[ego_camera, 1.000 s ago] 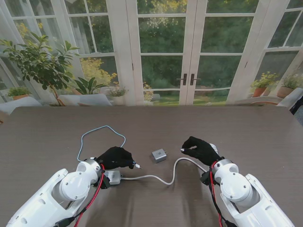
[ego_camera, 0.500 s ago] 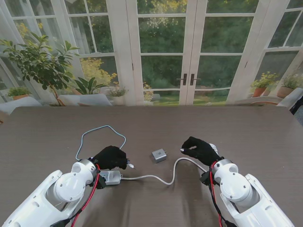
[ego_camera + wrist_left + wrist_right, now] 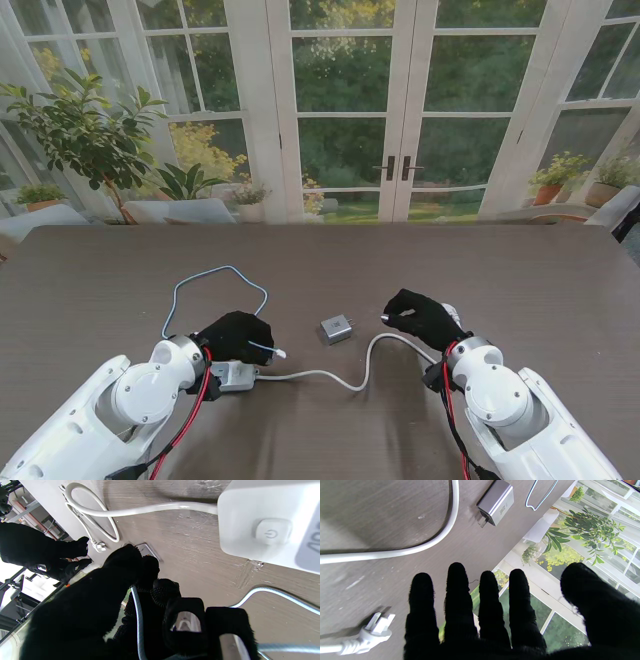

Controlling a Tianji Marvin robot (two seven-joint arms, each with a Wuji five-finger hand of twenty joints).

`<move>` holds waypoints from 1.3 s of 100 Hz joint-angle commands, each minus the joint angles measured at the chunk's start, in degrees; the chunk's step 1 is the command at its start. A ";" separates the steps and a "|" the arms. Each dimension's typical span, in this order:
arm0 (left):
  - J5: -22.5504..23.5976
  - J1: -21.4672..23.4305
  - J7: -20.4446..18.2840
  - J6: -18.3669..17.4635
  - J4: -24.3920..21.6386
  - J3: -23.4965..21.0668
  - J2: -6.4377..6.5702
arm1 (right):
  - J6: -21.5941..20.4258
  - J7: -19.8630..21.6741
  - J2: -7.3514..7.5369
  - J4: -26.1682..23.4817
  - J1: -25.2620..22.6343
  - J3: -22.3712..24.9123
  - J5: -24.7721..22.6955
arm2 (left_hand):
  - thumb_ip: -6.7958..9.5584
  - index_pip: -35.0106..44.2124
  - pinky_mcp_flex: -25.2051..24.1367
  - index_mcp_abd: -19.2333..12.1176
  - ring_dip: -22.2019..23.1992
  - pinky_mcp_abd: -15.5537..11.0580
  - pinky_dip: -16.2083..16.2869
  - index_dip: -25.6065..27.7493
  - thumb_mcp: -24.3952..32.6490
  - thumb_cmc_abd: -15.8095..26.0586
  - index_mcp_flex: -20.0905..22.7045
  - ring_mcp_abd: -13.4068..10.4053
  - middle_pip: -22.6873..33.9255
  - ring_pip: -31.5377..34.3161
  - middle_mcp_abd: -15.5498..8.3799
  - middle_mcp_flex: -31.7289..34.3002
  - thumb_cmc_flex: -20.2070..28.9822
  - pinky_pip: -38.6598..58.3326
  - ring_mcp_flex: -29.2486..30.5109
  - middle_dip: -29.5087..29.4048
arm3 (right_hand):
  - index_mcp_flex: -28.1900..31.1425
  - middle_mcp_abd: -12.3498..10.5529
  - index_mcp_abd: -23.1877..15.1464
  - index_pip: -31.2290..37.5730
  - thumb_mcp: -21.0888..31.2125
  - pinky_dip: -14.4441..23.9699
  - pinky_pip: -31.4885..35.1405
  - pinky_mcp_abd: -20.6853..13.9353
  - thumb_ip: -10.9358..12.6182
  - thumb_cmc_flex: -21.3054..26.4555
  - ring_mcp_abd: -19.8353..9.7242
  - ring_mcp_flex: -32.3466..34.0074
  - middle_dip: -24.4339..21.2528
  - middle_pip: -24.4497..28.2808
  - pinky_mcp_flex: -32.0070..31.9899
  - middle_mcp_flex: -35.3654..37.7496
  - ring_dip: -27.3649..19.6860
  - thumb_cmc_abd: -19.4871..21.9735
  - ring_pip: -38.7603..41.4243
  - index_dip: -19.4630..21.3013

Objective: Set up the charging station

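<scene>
One dark wood-grain table [image 3: 560, 290] carries everything. On it lie one white power strip [image 3: 232, 375], one grey wall charger [image 3: 337, 328] and two cables.

The power strip sits at about 7 o'clock from the table's centre, partly hidden under the left wrist. In the left wrist view its white body [image 3: 270, 520] shows a raised button with a power symbol; beside it a grey panel carries dark letters cut off by the frame edge, unreadable. Its thick white cord [image 3: 340, 376] runs toward 3 o'clock, curves up past the charger and ends in a white plug [image 3: 373, 630] with flat prongs, lying on the table close by the right hand's fingertips.

The thin pale-blue cable [image 3: 215, 280] loops at 10 o'clock from the left hand [image 3: 235, 335]. That hand, black-gloved, is clamped on this cable: in its wrist view the strand [image 3: 137, 620] passes between thumb and curled fingers, and in the stand's view its small white end pokes out toward the charger.

The charger is a small grey block with two flat prongs [image 3: 483, 522], lying on its side between the two hands and touching neither. A small dark marking on its face [image 3: 502, 507] is too small to read.

The right hand [image 3: 420, 318], also black-gloved, holds nothing; its four fingers [image 3: 457, 597] are bent toward the thumb, with gaps between them.
</scene>
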 commanded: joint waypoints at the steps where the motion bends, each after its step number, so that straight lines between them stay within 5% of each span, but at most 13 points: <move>1: -0.34 -0.03 -0.75 0.12 -0.36 -0.01 -0.04 | 0.12 0.89 -0.11 -0.30 -0.24 -0.11 0.09 | 1.80 0.84 2.69 0.86 -0.03 -7.37 -0.21 -2.40 -1.64 1.62 1.34 -3.88 3.28 4.82 1.59 2.03 3.07 16.08 1.39 2.10 | 1.56 0.15 0.38 -23.93 -1.15 0.74 -1.39 -0.21 0.56 -1.38 0.01 0.97 -0.24 -0.71 0.22 0.87 -43.73 1.02 -0.10 -0.47; 25: -0.15 0.19 2.24 0.14 0.40 0.45 -0.66 | 0.18 0.99 -0.09 -0.34 -0.28 -0.06 0.14 | 1.52 1.68 3.04 -2.20 0.71 -9.43 3.05 -7.30 -6.17 13.78 6.72 -7.13 6.42 8.43 -1.06 2.94 -1.50 16.08 1.41 4.07 | 1.57 0.15 0.32 -23.96 -1.16 0.79 -1.44 -0.21 0.57 -1.37 0.12 1.02 -0.23 -0.73 0.19 0.89 -43.72 1.10 -0.09 -0.47; 43: 3.21 0.44 2.56 -0.31 0.34 0.18 -0.37 | 0.19 0.99 -0.10 -0.33 -0.27 -0.07 0.18 | -0.96 0.82 2.90 -5.05 1.08 -9.99 -0.04 -0.02 7.87 16.35 11.89 -10.99 8.41 8.50 -2.23 0.97 -14.57 16.08 1.45 7.06 | 1.56 0.12 0.35 -23.98 -1.16 0.85 -1.42 -0.22 0.59 -1.45 0.10 1.00 -0.22 -0.75 0.25 0.90 -43.71 1.28 -0.10 -0.48; 48: 3.79 0.62 2.85 -0.35 0.25 0.05 -0.37 | 0.21 1.00 -0.10 -0.33 -0.27 -0.08 0.21 | -2.13 1.20 2.31 -4.70 0.85 -6.63 -5.30 1.46 11.53 16.25 12.58 -6.65 4.04 3.71 -0.15 -3.30 -16.26 16.08 1.38 5.38 | 1.51 0.10 0.35 -24.01 -1.14 0.85 -1.45 -0.21 0.60 -1.44 0.08 1.00 -0.22 -0.74 0.20 0.92 -43.71 1.31 -0.10 -0.49; 53: 3.74 0.80 3.01 -0.46 0.18 -0.11 -0.39 | 0.23 1.01 -0.09 -0.33 -0.26 -0.08 0.21 | -2.80 1.60 0.57 -4.00 5.47 2.75 -16.58 2.81 12.90 16.65 12.58 1.90 -4.74 -7.18 2.98 -8.53 -16.31 14.18 -4.15 2.31 | 1.47 0.17 0.37 -24.03 -1.14 0.86 -1.45 -0.21 0.60 -1.49 0.13 1.02 -0.23 -0.79 0.21 0.80 -43.71 1.36 -0.09 -0.49; 59: 3.25 1.11 2.59 -0.26 -0.18 -0.43 -0.35 | 0.27 1.02 -0.10 -0.34 -0.26 -0.09 0.24 | -3.17 1.20 -17.18 -3.30 8.97 13.41 -10.47 5.04 11.92 18.52 12.02 11.85 -14.62 -26.65 4.28 -12.66 -14.80 -2.55 -18.59 -7.84 | 1.48 0.15 0.36 -24.03 -1.12 0.87 -1.46 -0.19 0.61 -1.46 0.12 0.99 -0.23 -0.78 0.20 0.85 -43.71 1.39 -0.11 -0.49; 62: 2.97 1.18 2.38 -0.16 -0.30 -0.55 -0.33 | 0.29 1.02 -0.10 -0.35 -0.26 -0.10 0.26 | -3.85 1.90 -24.37 -2.98 7.19 15.82 -8.63 6.52 11.15 18.98 10.75 13.84 -16.10 -32.40 3.75 -11.42 -13.36 -10.07 -20.96 -9.25 | 1.52 0.19 0.35 -24.02 -1.14 0.87 -1.47 -0.23 0.61 -1.50 0.17 1.03 -0.22 -0.78 0.18 0.86 -43.70 1.41 -0.09 -0.49; 73: 0.55 1.36 1.34 0.45 -0.62 -0.85 -0.36 | 0.32 1.11 -0.09 -0.32 -0.22 -0.15 0.30 | -5.17 2.72 -34.61 -2.38 3.15 19.02 -10.21 6.82 5.53 19.20 6.05 16.75 -18.98 -38.97 3.43 -5.38 -5.25 -24.37 -20.90 -11.25 | 1.43 0.11 0.39 -24.05 -1.16 0.89 -1.49 -0.23 0.60 -1.56 0.07 0.96 -0.21 -0.77 0.17 0.86 -43.71 1.44 -0.13 -0.49; 84: -3.68 1.46 -0.63 1.16 -0.89 -1.15 -0.35 | 0.38 1.15 -0.08 -0.30 -0.20 -0.20 0.31 | 0.57 -5.88 -39.16 -0.15 4.00 19.27 -10.31 2.47 -13.92 24.99 1.41 18.46 -22.17 -40.96 4.84 -5.20 12.14 -28.72 -23.57 -8.96 | 1.44 0.17 0.42 -24.04 -1.14 0.90 -1.53 -0.25 0.62 -1.51 0.16 1.09 -0.21 -0.77 0.12 0.86 -43.68 1.47 -0.07 -0.49; 93: -6.78 1.41 -2.04 1.30 -0.81 -1.35 -0.33 | 0.41 1.18 -0.08 -0.29 -0.19 -0.24 0.35 | 2.61 -10.62 -41.65 -0.48 4.58 19.65 -9.77 1.55 -18.36 27.87 0.70 19.55 -22.40 -41.11 5.31 -5.47 17.62 -29.86 -24.76 -8.19 | 1.41 0.10 0.38 -24.04 -1.16 0.92 -1.51 -0.28 0.61 -1.53 0.09 1.05 -0.20 -0.76 0.17 0.85 -43.68 1.51 -0.09 -0.49; 100: -8.54 1.43 -1.35 1.35 -0.59 -1.26 -0.69 | 0.39 1.23 -0.08 -0.27 -0.17 -0.27 0.40 | 3.83 -13.02 -40.04 0.56 4.79 20.53 -8.77 3.59 -13.86 27.52 4.02 20.71 -22.61 -40.59 6.17 -4.32 21.53 -28.97 -23.80 -7.68 | 1.40 0.25 0.46 -24.04 -1.16 0.94 -1.49 -0.31 0.62 -1.50 0.18 1.07 -0.20 -0.74 0.21 0.86 -43.68 1.55 -0.08 -0.49; 115: -10.90 1.52 5.17 0.81 0.32 -0.59 -2.44 | 0.41 1.29 -0.08 -0.24 -0.13 -0.36 0.49 | 2.26 -5.36 -27.40 3.73 4.08 25.33 -8.45 7.27 10.25 19.61 15.04 21.77 -18.59 -36.17 7.55 0.73 21.20 -23.18 -15.73 -10.45 | 1.45 0.20 0.51 -24.03 -1.17 0.96 -1.49 -0.26 0.63 -1.50 0.18 1.14 -0.19 -0.72 0.24 0.89 -43.67 1.55 -0.05 -0.49; 130: -13.19 1.67 7.64 1.70 0.14 -0.48 -3.35 | 0.46 1.31 -0.08 -0.19 -0.07 -0.44 0.53 | 4.45 1.27 -15.44 3.50 4.64 27.48 -10.51 9.22 13.72 19.36 18.28 22.15 -13.94 -30.37 7.30 4.91 19.69 -15.23 -8.69 -11.91 | 1.49 0.24 0.50 -24.03 -1.15 0.96 -1.51 -0.27 0.63 -1.51 0.09 1.21 -0.20 -0.74 0.26 0.90 -43.66 1.56 -0.03 -0.49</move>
